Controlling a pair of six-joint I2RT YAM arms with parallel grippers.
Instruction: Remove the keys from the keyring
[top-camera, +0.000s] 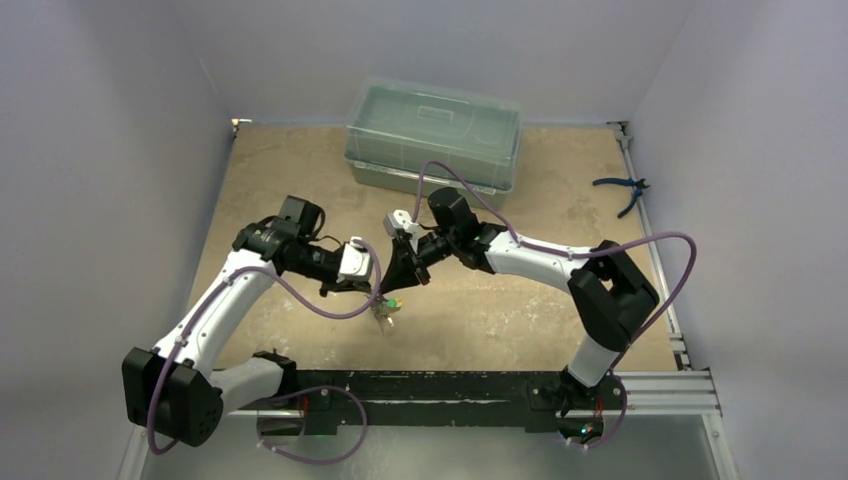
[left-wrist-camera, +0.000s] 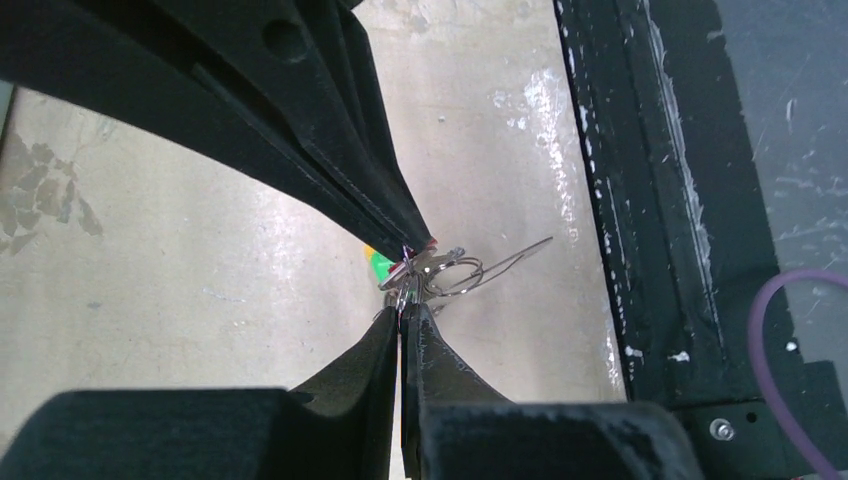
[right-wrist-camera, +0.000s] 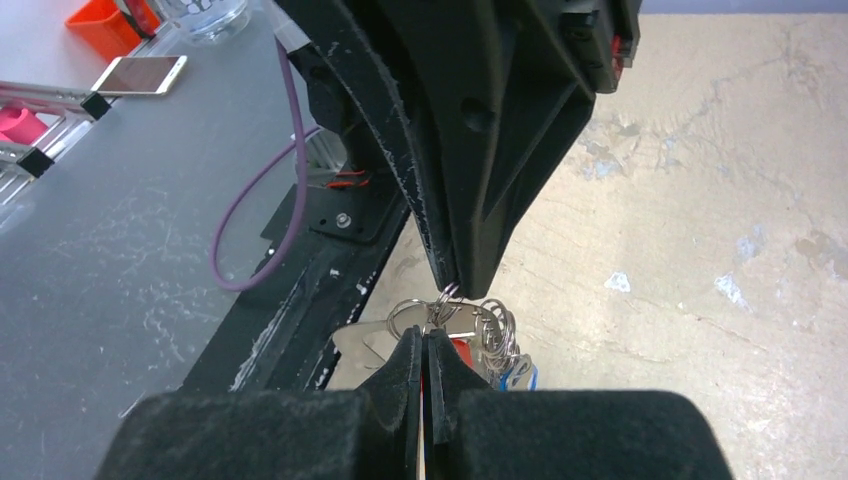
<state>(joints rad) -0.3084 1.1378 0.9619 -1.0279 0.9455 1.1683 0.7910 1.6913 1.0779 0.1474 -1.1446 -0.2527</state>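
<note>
The keyring (right-wrist-camera: 432, 312) hung in the air between the two arms, over the near part of the worktop (top-camera: 300, 170) and close to the black rail (top-camera: 450, 385), with the keys (top-camera: 387, 306) dangling beneath it. The left fingers (left-wrist-camera: 372, 360) were clamped together on one of its wire loops. The right fingers (right-wrist-camera: 405, 368) were pressed together on the same cluster, though we could not tell which loop they pinched.

From above we made out only a small bunch. The left wrist view showed us one green head (left-wrist-camera: 380, 263) and overlapping wire loops, too tangled for us to count. The right wrist view alone gave us one blue head (right-wrist-camera: 520, 375), one red head (right-wrist-camera: 463, 348) and one bare metal blade (right-wrist-camera: 362, 345).

Only the top view held the one clear lidded box (top-camera: 432, 135) at the far edge and the one pair of blue-handled pliers (top-camera: 622, 190) off to the right. Only the right wrist view caught one phone (right-wrist-camera: 140, 73), lying beyond the rail.
</note>
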